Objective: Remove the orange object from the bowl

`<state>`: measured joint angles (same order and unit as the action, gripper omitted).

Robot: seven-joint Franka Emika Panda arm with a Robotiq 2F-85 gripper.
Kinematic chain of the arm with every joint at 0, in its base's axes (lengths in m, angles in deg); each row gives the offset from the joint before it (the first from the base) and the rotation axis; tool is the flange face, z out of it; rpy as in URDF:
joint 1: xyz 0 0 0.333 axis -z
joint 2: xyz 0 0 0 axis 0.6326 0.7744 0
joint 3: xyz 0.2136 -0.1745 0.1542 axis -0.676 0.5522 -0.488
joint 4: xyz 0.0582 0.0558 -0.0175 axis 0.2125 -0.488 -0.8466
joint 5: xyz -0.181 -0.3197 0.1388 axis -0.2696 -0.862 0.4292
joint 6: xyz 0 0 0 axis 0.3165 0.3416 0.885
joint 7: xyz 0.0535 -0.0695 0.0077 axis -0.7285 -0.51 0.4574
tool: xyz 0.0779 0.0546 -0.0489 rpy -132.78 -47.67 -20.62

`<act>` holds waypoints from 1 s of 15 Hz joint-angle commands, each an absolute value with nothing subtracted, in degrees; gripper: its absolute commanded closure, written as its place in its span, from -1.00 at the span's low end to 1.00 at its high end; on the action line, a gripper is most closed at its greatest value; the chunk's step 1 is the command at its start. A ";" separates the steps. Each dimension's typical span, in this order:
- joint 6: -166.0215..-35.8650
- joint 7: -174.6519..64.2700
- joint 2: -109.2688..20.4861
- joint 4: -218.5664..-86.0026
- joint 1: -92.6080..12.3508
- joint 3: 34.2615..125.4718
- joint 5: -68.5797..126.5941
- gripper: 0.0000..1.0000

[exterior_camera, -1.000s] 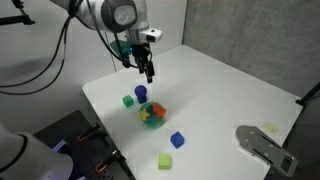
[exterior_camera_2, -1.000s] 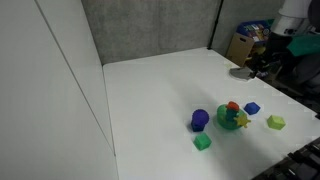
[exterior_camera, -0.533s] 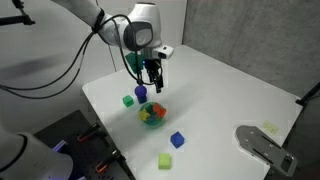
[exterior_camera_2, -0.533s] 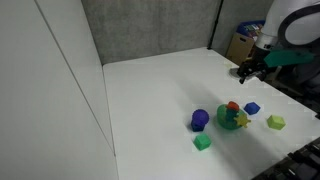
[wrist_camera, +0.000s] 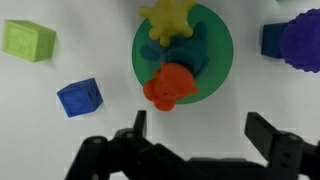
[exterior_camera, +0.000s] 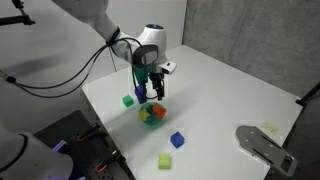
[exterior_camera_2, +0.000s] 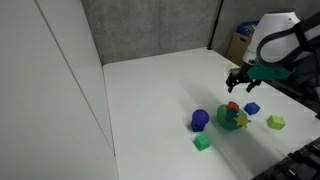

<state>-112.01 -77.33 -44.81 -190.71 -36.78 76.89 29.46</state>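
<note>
Stretched over the white table [exterior_camera: 230,90] with the arm [exterior_camera: 150,42] bent and the wrist aimed straight down, claw [wrist_camera: 198,125] spread wide, gripping nothing. Hovering well above the green bowl [wrist_camera: 222,50], purple ball [wrist_camera: 300,40] off past one finger, blue cube [wrist_camera: 79,97] and green cube [wrist_camera: 27,41] past the other. Sitting in the bowl at the edge nearest the claw, between its fingers: the orange object [wrist_camera: 170,85], yellow star [wrist_camera: 170,18] beyond it.

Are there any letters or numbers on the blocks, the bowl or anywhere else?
None legible: no word, number or sign can be read in any view.
In the wrist view the green cube and the blue cube show raised letter markings; the orange object and the bowl look plain.
The brown box in an exterior view is too blurred to tell.
</note>
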 commanded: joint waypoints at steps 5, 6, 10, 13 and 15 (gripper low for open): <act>-113.89 -74.58 -34.05 -183.44 -39.01 79.17 33.69 -1.00; -113.49 -74.54 -32.83 -182.67 -39.22 79.36 33.83 -1.00; -111.82 -73.85 -29.16 -180.34 -39.03 79.43 35.24 -1.00; -110.97 -73.76 -27.57 -179.36 -39.23 79.79 35.79 -1.00; -109.74 -73.78 -27.18 -178.88 -39.46 80.05 35.77 -1.00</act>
